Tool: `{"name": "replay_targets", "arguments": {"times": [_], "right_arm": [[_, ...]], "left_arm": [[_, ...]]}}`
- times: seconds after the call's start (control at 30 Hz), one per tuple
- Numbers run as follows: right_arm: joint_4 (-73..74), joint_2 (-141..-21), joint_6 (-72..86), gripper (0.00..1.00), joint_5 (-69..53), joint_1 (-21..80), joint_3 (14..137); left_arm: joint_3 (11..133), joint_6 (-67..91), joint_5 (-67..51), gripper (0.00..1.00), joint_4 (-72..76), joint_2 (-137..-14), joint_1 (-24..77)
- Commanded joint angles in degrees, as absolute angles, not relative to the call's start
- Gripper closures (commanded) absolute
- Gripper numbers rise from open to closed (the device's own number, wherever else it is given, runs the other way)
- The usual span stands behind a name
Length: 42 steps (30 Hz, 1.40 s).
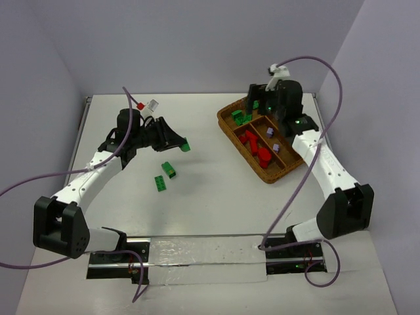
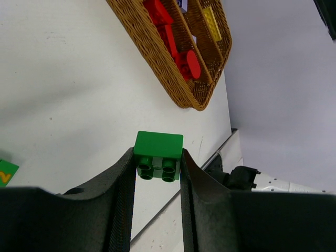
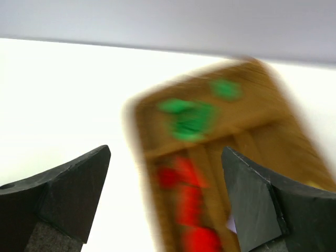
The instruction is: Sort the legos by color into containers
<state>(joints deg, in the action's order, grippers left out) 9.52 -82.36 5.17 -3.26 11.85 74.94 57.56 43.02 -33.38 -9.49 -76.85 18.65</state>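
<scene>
My left gripper (image 1: 184, 146) is shut on a green lego (image 2: 158, 155) and holds it above the table, left of the wicker tray (image 1: 227, 129). Two more green legos (image 1: 169, 169) (image 1: 160, 183) lie on the table below it. The tray's short far section holds green legos (image 1: 241, 117); one long section holds red legos (image 1: 252, 142), another lilac ones (image 1: 276, 148). A yellow lego (image 2: 211, 21) shows in the left wrist view. My right gripper (image 1: 262, 100) is open and empty above the tray's far end; its view is blurred, with tray (image 3: 142, 142) below.
The table's far edge (image 1: 321, 125) runs close behind the tray. Cables loop from both arms. A metal rail (image 1: 197, 252) lies along the near edge between the arm bases.
</scene>
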Motion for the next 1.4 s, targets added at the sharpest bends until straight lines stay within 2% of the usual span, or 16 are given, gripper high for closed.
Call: {"name": "replay_targets", "arguments": {"times": [0.0, 0.07, 0.23, 0.63, 0.73, 0.87, 0.97, 1.23, 1.37], "right_arm": [[2.13, -80.88, 12.37, 0.07, -18.40, 22.63, 69.92], [-2.59, -80.51, 15.18, 0.07, -18.46, 29.75, 67.63], [-11.88, -81.30, 21.11, 0.07, -17.92, 37.10, 63.01], [-16.17, -88.45, 25.14, 0.11, -19.11, 42.61, 61.70], [-17.03, -90.96, 25.69, 0.19, -20.80, 42.80, 63.33], [-17.84, -92.67, 26.93, 0.25, -22.18, 42.89, 64.60], [-17.82, -93.65, 26.99, 0.33, -23.56, 42.89, 65.78], [-19.27, -95.61, 28.04, 0.37, -23.29, 42.98, 67.62], [-19.08, -97.64, 28.56, 0.45, -24.34, 43.07, 70.31]], "left_arm": [[58.94, 43.23, -29.62, 1.00, -12.23, -75.02, 18.63], [61.04, 44.78, -24.02, 1.00, -16.28, -75.58, 18.63], [60.90, 50.30, -16.25, 1.00, -19.16, -73.47, 18.63], [64.30, 54.18, -15.94, 1.00, -22.99, -73.06, 18.54], [63.80, 54.54, -16.49, 1.00, -22.45, -72.46, 18.54], [63.61, 54.33, -16.68, 1.00, -22.73, -72.49, 18.54], [63.46, 53.70, -17.32, 1.00, -22.68, -73.04, 18.54], [63.98, 52.65, -17.22, 1.00, -23.73, -72.87, 18.54], [63.55, 52.65, -17.32, 1.00, -23.64, -73.04, 18.54]]}}
